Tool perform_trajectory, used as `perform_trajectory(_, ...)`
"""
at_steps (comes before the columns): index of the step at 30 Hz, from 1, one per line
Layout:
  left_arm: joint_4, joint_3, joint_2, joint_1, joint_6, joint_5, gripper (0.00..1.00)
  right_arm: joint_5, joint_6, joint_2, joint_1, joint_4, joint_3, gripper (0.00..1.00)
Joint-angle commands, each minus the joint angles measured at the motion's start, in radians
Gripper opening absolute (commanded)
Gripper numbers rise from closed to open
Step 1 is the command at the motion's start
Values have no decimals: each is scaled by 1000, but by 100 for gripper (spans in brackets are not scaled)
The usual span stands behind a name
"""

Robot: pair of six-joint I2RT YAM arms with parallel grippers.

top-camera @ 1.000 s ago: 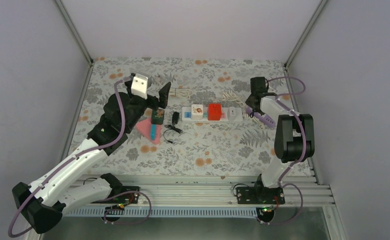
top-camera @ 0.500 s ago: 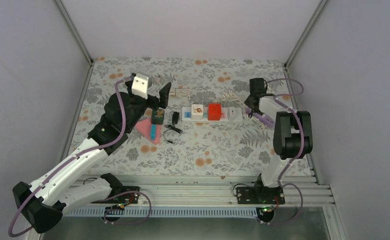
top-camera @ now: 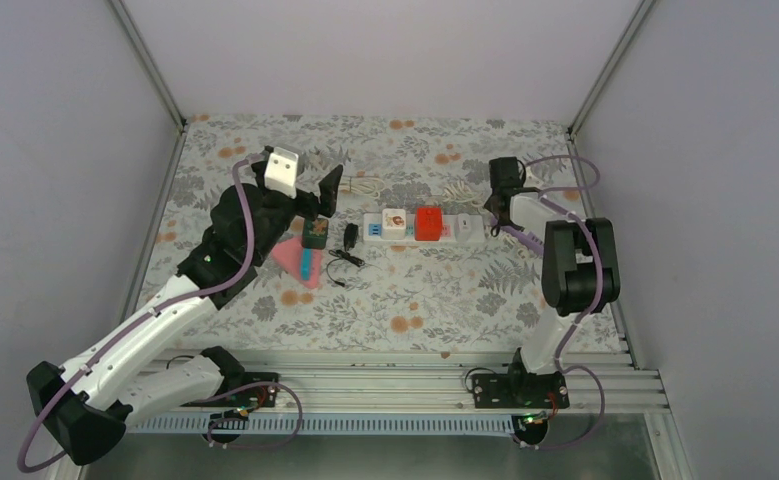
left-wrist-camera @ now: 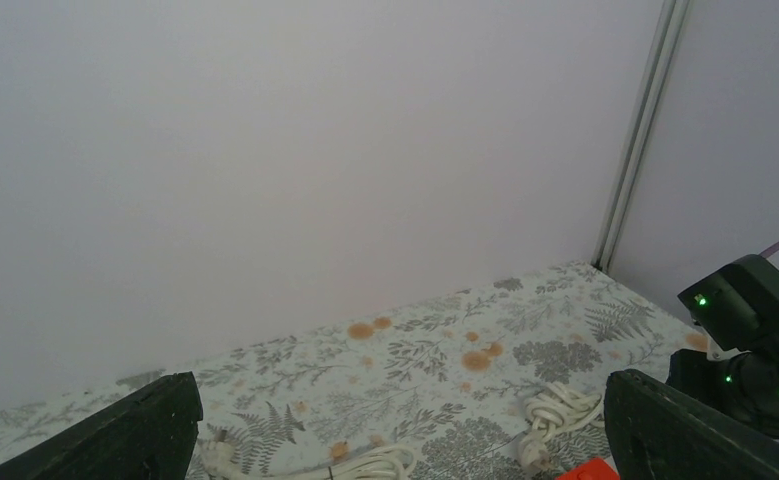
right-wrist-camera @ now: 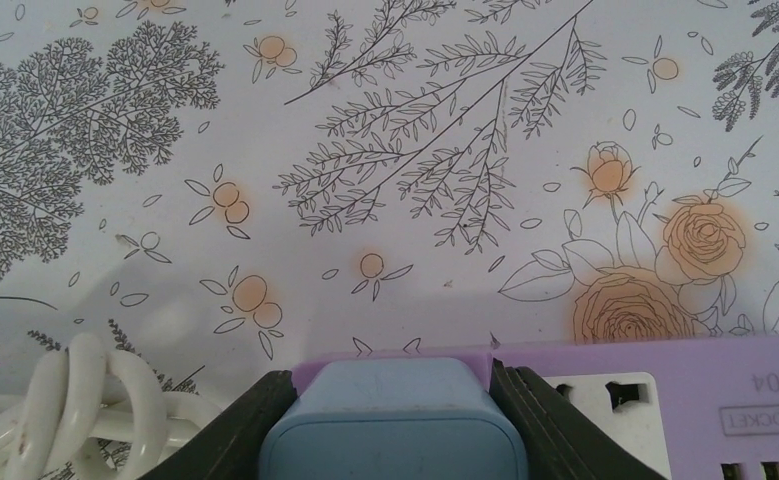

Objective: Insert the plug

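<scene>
In the right wrist view my right gripper (right-wrist-camera: pixel 392 392) is shut on a light blue plug (right-wrist-camera: pixel 392 425). The plug sits at the left end of a purple socket strip (right-wrist-camera: pixel 665 365), and a free white socket shows just to its right. From above, the right gripper (top-camera: pixel 501 207) points down at the strip's far end (top-camera: pixel 531 241), at the right of the table. My left gripper (top-camera: pixel 325 193) is raised above the mat, open and empty. In the left wrist view its fingers (left-wrist-camera: pixel 115 432) stand wide apart, facing the back wall.
A white power strip (top-camera: pixel 473 231) lies mid-table with a red plug (top-camera: pixel 428 223) and a white plug (top-camera: pixel 394 222) in it. A black adapter (top-camera: pixel 351 235), a dark box (top-camera: pixel 315 235) and a pink piece (top-camera: pixel 293 257) lie to its left. White coiled cable (right-wrist-camera: pixel 85 400) lies beside the right gripper.
My right wrist has shifted slightly left over the purple strip, still holding the blue plug. The left arm has barely moved.
</scene>
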State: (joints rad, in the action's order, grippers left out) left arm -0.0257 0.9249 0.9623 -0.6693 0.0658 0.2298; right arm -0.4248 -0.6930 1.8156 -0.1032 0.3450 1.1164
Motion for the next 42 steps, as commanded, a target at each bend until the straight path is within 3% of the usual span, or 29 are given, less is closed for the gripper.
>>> perform_trajectory(1,14,15,7,2,9,13,100,27,-38,91,5,55,-29,41)
perform_trajectory(11,16,22,14,2,14,-2,100,195,29,96,71,53,-32,43)
perform_trajectory(15,21,25,19,2,15,-2,100,187,39,121,72,71,-21,38)
perform_trajectory(21,24,26,21,2,14,1,100,144,35,127,67,91,-4,41)
perform_trajectory(26,27,31,27,2,15,5,100,133,39,113,68,111,17,48)
perform_trajectory(35,60,51,58,2,35,28,100,135,82,-110,67,190,102,80)
perform_trajectory(42,178,120,224,4,26,-9,99,266,127,-295,54,220,80,84)
